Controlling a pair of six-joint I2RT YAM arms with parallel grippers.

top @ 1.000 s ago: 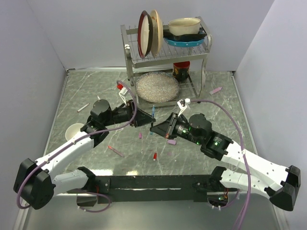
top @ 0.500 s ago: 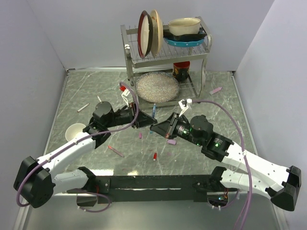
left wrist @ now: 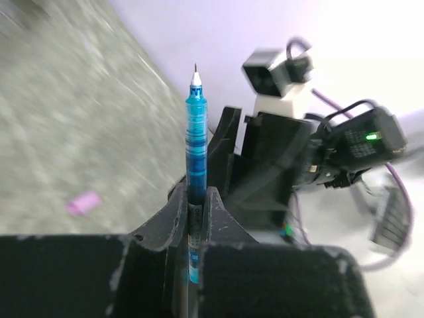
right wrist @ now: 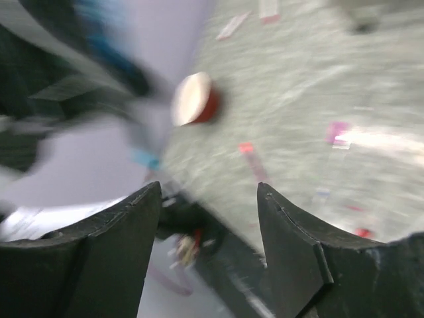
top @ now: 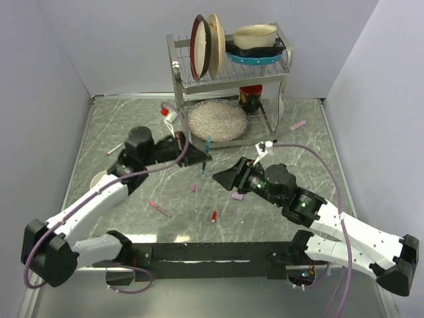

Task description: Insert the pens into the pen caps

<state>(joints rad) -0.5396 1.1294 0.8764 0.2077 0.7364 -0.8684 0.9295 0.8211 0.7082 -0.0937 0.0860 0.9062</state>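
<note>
One blue pen (left wrist: pixel 196 132) clamped in left tool (left wrist: pixel 197 197), right tool (right wrist: pixel 209 192) agape

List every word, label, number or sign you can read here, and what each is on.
None can be read.
blue pen: no legible print on its barrel.
red and black item at the back: dark markings, too small to read.
Right wrist view: too blurred for any text.
</note>
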